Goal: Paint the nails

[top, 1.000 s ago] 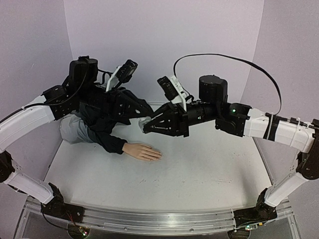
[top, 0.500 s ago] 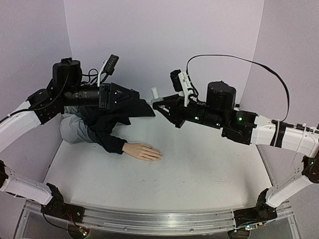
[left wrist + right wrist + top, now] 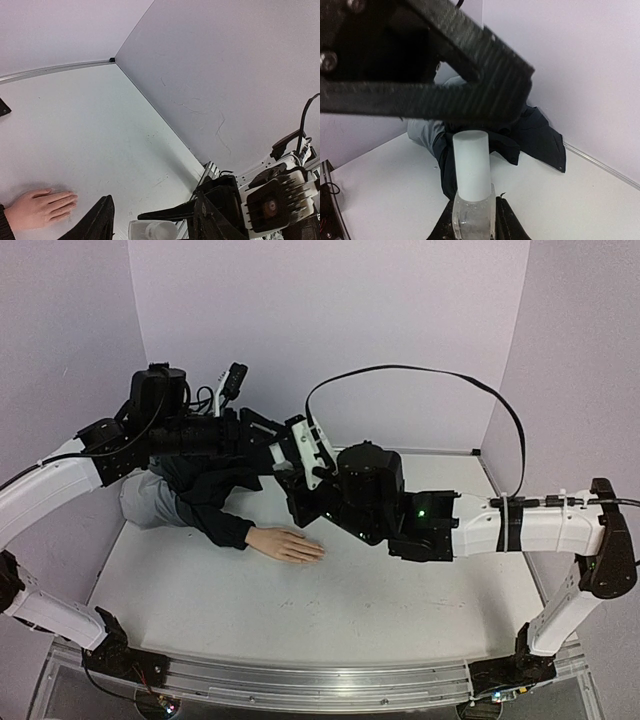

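Note:
The pale peach mannequin hand (image 3: 288,544) lies flat on the white table, coming out of a dark sleeve (image 3: 222,524). Its nails (image 3: 318,552) are too small to make out; the hand also shows in the left wrist view (image 3: 37,208). My right gripper (image 3: 474,227) is shut on a small clear bottle (image 3: 473,220) with a white cap (image 3: 471,162), held upright in the air above the sleeve. My left gripper (image 3: 155,222) is open, its fingers (image 3: 100,220) either side of the bottle's cap (image 3: 160,231). In the top view both grippers meet at the bottle (image 3: 280,454).
Dark jacket cloth (image 3: 535,137) and a grey bundle (image 3: 150,502) lie at the back left by the wall. Purple walls (image 3: 330,330) close in the table on three sides. A black cable (image 3: 420,375) arcs over my right arm.
My right arm has swung left with the bottle, from mid-table to above the sleeve. My left gripper has come back to it and now straddles the cap.

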